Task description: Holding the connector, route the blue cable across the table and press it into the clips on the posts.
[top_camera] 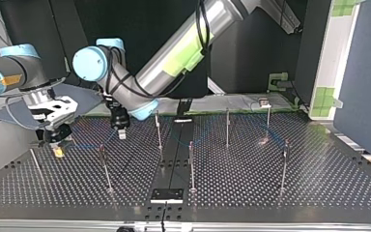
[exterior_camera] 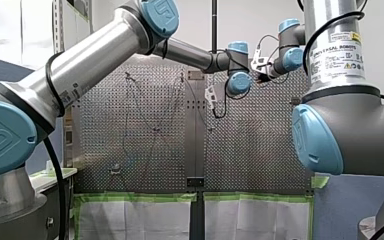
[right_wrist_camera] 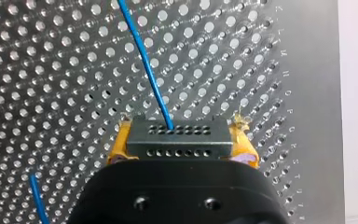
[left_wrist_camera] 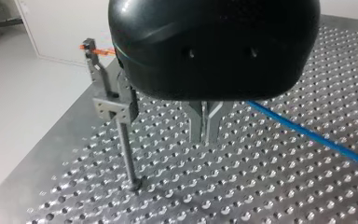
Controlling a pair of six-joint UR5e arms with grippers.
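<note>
My right gripper [right_wrist_camera: 182, 140] pinches the gray connector [right_wrist_camera: 177, 145] between its yellow pads, and the blue cable [right_wrist_camera: 144, 60] runs from it over the perforated tabletop [right_wrist_camera: 51, 70]. My left gripper [left_wrist_camera: 206, 127] hangs with fingers pressed together, beside the cable and a post [left_wrist_camera: 127, 149].

blue cable [left_wrist_camera: 307, 133] — cut off at the left wrist view's edge.

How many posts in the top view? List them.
7 posts: one at far left, one left-front, two flanking the centre strip, two back right, one front right. Some may be hidden.
</note>
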